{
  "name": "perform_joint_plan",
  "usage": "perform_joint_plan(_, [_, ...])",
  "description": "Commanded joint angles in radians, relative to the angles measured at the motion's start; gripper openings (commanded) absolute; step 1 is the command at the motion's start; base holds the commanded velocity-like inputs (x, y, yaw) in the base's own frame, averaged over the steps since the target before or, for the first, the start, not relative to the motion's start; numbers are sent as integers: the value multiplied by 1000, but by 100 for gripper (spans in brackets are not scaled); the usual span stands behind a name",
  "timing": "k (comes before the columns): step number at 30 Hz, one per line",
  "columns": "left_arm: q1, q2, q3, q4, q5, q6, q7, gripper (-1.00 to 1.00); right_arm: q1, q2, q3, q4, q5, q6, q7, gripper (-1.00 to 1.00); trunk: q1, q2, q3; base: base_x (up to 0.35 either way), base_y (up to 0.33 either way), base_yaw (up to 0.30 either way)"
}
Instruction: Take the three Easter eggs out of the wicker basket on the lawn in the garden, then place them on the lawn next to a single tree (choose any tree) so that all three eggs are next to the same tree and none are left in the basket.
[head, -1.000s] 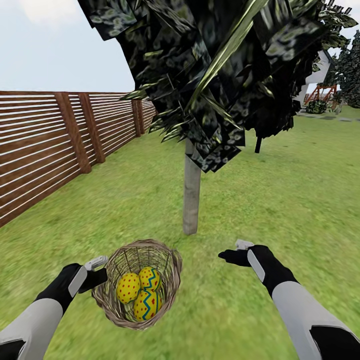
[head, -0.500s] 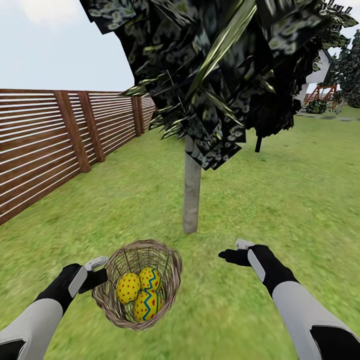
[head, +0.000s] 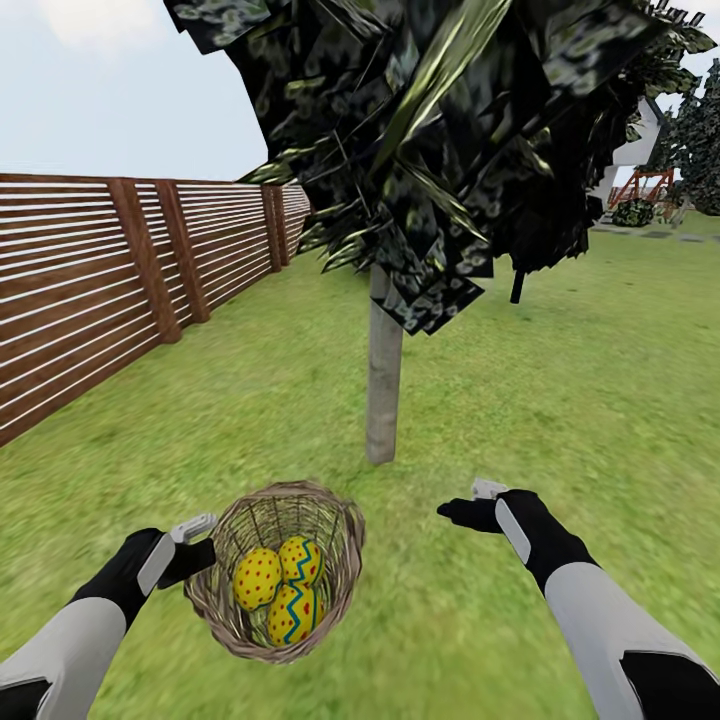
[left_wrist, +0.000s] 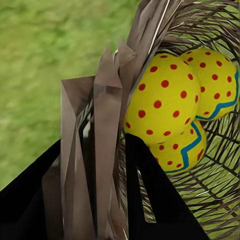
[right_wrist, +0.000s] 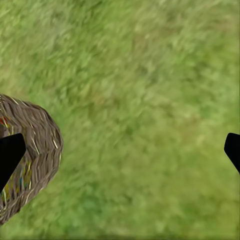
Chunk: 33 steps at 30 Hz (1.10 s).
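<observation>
Wicker of the basket (head: 275, 570) rim sits pinched in the left hand (head: 190, 545), while the right hand (head: 470, 505) hangs spread over bare lawn (head: 560, 400) at 3 o'clock of the basket. Over the last second only the view has crept slightly; both hands held still. All three Easter eggs (head: 280, 585) remain inside, the tree (head: 382, 390) at 12 o'clock, so unloading has not begun.

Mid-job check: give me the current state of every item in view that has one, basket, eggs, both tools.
Brown woven wicker basket: upright, its rim wall clamped in the left tool, near the tree's pale trunk.
Three yellow red-dotted Easter eggs: all in the basket, none on the green lawn.
Left tool: shut on the basket wall.
Right tool: open, empty, over grass beside the basket.
</observation>
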Motion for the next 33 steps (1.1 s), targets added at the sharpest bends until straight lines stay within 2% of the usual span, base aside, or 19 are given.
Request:
perform_joint_plan(1, [-1, -1, 5, -2, 16, 6, 3, -100, 0, 0, -3, -1, 0, 5, 3, 100, 4, -8, -4, 0, 0, 0])
perform_joint_plan(33, [-1, 1, 6, 7, 14, 11, 3, -100, -1, 0, -4, 0, 0, 5, 3, 100, 127, -232, -104, 0, 0, 0])
